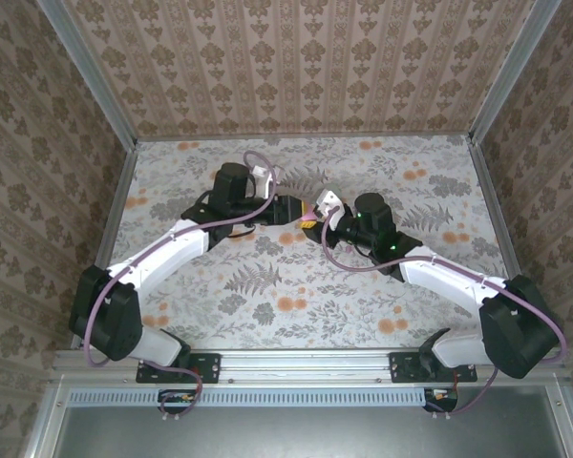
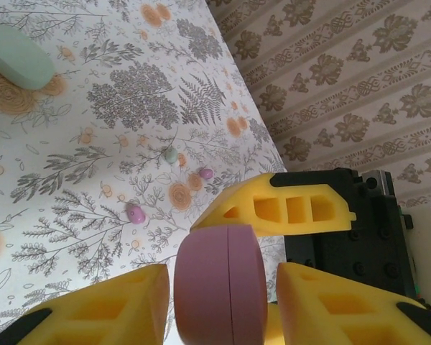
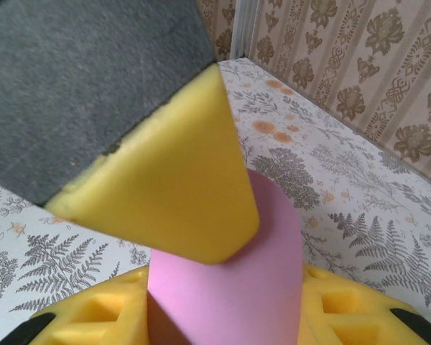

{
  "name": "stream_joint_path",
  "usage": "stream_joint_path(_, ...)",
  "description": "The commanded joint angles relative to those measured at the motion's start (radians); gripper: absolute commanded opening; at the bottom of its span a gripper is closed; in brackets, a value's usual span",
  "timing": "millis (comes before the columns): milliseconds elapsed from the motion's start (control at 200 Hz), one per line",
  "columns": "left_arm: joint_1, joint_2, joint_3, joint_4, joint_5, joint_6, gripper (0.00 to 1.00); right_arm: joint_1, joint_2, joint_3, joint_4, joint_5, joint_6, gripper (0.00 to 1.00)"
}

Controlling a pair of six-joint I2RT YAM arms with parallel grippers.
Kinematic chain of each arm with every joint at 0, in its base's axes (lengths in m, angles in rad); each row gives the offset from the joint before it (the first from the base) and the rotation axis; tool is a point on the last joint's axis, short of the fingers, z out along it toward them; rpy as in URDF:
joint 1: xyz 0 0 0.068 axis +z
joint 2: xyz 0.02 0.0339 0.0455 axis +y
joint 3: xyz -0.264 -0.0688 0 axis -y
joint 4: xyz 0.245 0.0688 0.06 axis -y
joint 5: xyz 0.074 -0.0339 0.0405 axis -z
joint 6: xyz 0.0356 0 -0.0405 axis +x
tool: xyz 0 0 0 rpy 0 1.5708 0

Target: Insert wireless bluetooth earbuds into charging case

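Observation:
A pink oval charging case (image 3: 230, 302), closed, stands on edge off the table with my right gripper (image 3: 226, 284) shut on it. In the left wrist view the same case (image 2: 219, 287) sits between the yellow fingers (image 2: 115, 305) of my left gripper (image 2: 223, 280). A thin gap shows on each side, so these jaws are open. One right finger (image 2: 287, 208) lies across the case's top. Both grippers meet at mid-table, left (image 1: 301, 212) and right (image 1: 323, 214). Two pinkish-purple earbuds (image 2: 136, 213) (image 2: 206, 173) lie loose on the table beyond the case.
A mint-green oval case (image 2: 18, 56) lies farther off on the floral table (image 1: 267, 286), and a small mint-green earbud (image 2: 171, 154) rests near the purple ones. Patterned walls (image 1: 315, 57) close in the back and both sides.

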Motion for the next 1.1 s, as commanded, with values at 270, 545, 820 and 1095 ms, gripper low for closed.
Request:
stream_joint_path(270,-0.002,-0.008,0.029,0.033,0.016,-0.061,0.19,0.015,-0.089,0.001,0.030,-0.004,-0.022,0.46)
stream_joint_path(545,0.041,-0.085,-0.013,0.235,0.025,-0.290,0.13,-0.113,-0.210,-0.101,0.169,-0.185,0.124,0.68)
stream_joint_path(820,0.042,-0.116,-0.028,0.322,0.054,-0.437,0.13,-0.156,-0.205,-0.022,0.073,-0.242,0.046,0.67)
stream_joint_path(1095,0.036,-0.138,-0.034,0.330,0.053,-0.449,0.14,-0.136,-0.130,0.044,0.191,-0.282,0.077,0.67)
